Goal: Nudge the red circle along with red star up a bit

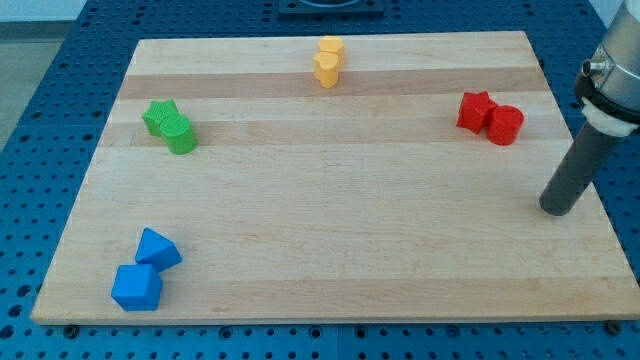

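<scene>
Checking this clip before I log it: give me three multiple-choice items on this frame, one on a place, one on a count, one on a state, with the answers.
1. Where do the red star and red circle sit on the board?
A. the view's bottom left
B. the view's top right
C. the centre

2. How many blocks are on the board?
A. six
B. eight
C. ten

3. How does my tip stand to the red pair?
A. pressed against the circle
B. wedged between the two
C. apart, below and to the view's right

Answers: 1 B, the pair lies near the right edge, high up. 2 B, four pairs: red, yellow, green, blue. 3 C, bare wood shows between the tip and the circle.
</scene>
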Action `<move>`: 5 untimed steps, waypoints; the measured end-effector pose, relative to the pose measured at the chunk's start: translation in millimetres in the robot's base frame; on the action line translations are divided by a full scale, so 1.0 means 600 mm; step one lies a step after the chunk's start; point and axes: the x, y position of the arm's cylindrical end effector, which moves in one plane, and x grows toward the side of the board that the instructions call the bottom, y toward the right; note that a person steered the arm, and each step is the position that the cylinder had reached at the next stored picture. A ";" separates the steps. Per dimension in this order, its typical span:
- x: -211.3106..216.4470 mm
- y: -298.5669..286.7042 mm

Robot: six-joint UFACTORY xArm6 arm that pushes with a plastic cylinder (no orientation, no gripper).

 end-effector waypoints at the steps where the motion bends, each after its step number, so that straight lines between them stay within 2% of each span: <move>1: -0.005 0.000; 2: -0.095 0.000; 3: -0.233 0.000; 4: -0.243 0.000; 5: -0.307 -0.001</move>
